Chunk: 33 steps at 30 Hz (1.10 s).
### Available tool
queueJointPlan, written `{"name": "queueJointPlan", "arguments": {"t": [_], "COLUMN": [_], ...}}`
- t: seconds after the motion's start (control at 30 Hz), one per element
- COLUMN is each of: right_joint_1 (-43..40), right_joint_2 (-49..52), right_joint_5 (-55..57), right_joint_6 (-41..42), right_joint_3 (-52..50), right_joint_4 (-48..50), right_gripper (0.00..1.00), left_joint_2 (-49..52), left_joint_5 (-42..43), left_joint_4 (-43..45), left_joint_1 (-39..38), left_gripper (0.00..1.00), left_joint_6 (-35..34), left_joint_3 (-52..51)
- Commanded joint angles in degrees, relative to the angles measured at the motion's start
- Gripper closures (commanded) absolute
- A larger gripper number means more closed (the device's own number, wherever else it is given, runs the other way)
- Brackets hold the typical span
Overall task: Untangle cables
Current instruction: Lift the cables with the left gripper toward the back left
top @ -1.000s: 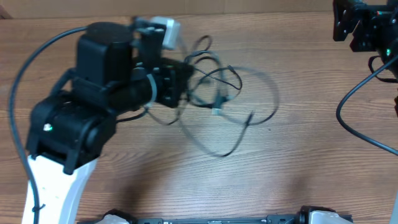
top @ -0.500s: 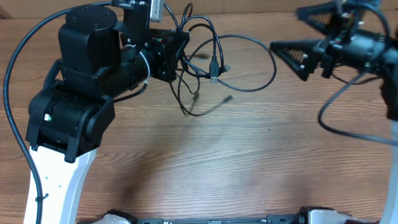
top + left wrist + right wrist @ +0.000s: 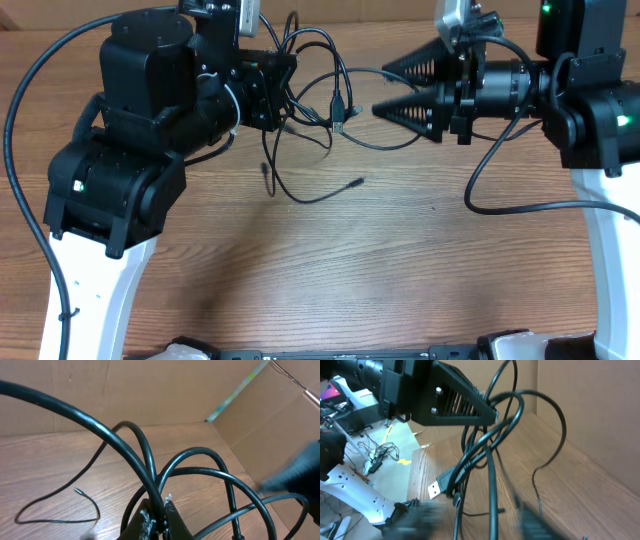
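Note:
The cables (image 3: 312,100) form a black tangle lifted above the table at the back middle. My left gripper (image 3: 283,85) is shut on one strand; in the left wrist view that cable (image 3: 100,427) runs down into the closed jaws of the gripper (image 3: 159,510). A silver-tipped plug (image 3: 338,110) hangs from the bunch, and a loose end (image 3: 355,183) trails onto the wood. My right gripper (image 3: 380,90) points left at the tangle, open, its jaws on either side of a loop. In the right wrist view, cables (image 3: 492,475) and a plug (image 3: 434,491) hang between the blurred fingers of the gripper (image 3: 480,510).
The wooden table (image 3: 400,270) carries both arms. Cardboard walls (image 3: 270,425) stand behind it. A thick robot cable (image 3: 500,205) loops under the right arm, another (image 3: 25,130) curves past the left arm. Off the table's edge lie floor clutter and wires (image 3: 380,452).
The right arm has swung in from the far right, and its jaws have narrowed around the cable loop. The left gripper stays shut on the tangle, whose hanging end has dropped lower.

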Motion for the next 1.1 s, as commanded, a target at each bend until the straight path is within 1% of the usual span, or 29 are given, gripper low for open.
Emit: {"name": "queueJointPlan", "arguments": {"t": [0.0, 0.1, 0.17, 0.23, 0.27, 0.37, 0.43, 0.5, 0.57, 0.6, 0.63, 0.73, 0.83, 0.87, 0.9, 0.93, 0.97, 1.0, 1.03, 1.07], "right_joint_1": [0.1, -0.6, -2.4, -5.1, -9.7, -16.9, -21.4, -25.1, -27.4, -27.7, -26.9, -22.7, -16.5, -14.1, -12.2, -10.1, -8.2, -6.3, -4.9, -3.6], "right_joint_2": [-0.7, -0.7, -0.7, -0.7, -0.7, -0.7, -0.7, -0.7, -0.7, -0.7, -0.7, -0.7, -0.7, -0.7, -0.7, -0.7, -0.7, -0.7, -0.7, -0.7], "right_joint_5": [1.5, 9.3, 15.5, 18.0, 17.7, 17.4, 17.0, 14.9, 11.6, 10.0, 7.2, 6.2, 6.3, 6.3, 6.4, 6.8, 7.4, 8.3, 9.2, 10.1], "right_joint_6": [-1.2, -0.1, 3.0, 4.4, 6.4, 10.0, 10.5, 10.5, 10.5, 10.5, 10.5, 10.5, 10.4, 10.3, 10.0, 10.1, 10.0, 10.0, 10.0, 10.0], "right_joint_3": [0.4, 0.3, 0.3, 0.3, 0.3, 0.3, 0.3, 0.3, 0.3, 0.3, 0.3, 0.3, 0.3, 0.3, 0.3, 0.3, 0.3, 0.3, 0.3, 0.3], "right_joint_4": [-0.2, 0.3, 1.4, 2.5, 4.6, 8.5, 9.6, 9.6, 9.2, 9.1, 9.2, 9.1, 8.4, 8.1, 7.8, 7.5, 7.4, 7.4, 7.4, 7.5], "right_gripper": [0.96, 0.96, 0.96, 0.96, 0.96, 0.96, 0.96, 0.96, 0.96, 0.96, 0.96, 0.96, 0.90, 0.84, 0.76, 0.63, 0.34, 0.18, 0.15, 0.14], "left_joint_2": [0.1, -0.5, -1.5, -2.3, -3.5, -5.1, -6.2, -7.3, -7.9, -7.8, -7.2, -4.8, -1.1, 0.1, 1.2, 2.1, 3.1, 3.7, 4.2, 4.5], "left_joint_5": [-1.2, -1.2, -1.2, -1.3, -1.3, -1.5, -1.3, -0.8, -0.7, 0.2, 5.0, 11.9, 17.1, 18.6, 19.6, 20.0, 20.0, 20.0, 20.0, 19.9], "left_joint_4": [1.4, 0.7, -2.1, -5.1, -9.1, -14.5, -17.5, -18.9, -19.5, -19.6, -19.1, -18.3, -17.3, -16.9, -16.7, -16.5, -16.1, -15.7, -15.0, -14.3], "left_joint_1": [1.1, 3.5, 7.2, 10.6, 15.2, 22.8, 27.8, 31.4, 33.1, 33.2, 33.2, 33.2, 32.2, 31.5, 30.5, 29.7, 28.5, 27.6, 26.7, 25.9], "left_gripper": [0.96, 0.96, 0.96, 0.96, 0.96, 0.96, 0.96, 0.96, 0.96, 0.96, 0.96, 0.96, 0.96, 0.96, 0.96, 0.96, 0.96, 0.96, 0.96, 0.96], "left_joint_6": [-1.6, -2.3, -2.5, -2.3, -2.3, -0.9, -0.7, -0.6, -0.6, -0.5, 0.2, 0.7, 1.8, 3.1, 3.9, 4.5, 5.0, 5.4, 5.8, 5.9], "left_joint_3": [0.4, 2.1, 5.4, 8.5, 12.2, 17.0, 19.0, 19.6, 19.6, 19.6, 19.5, 19.5, 19.5, 19.5, 19.5, 19.5, 19.5, 19.5, 19.5, 19.5]}}
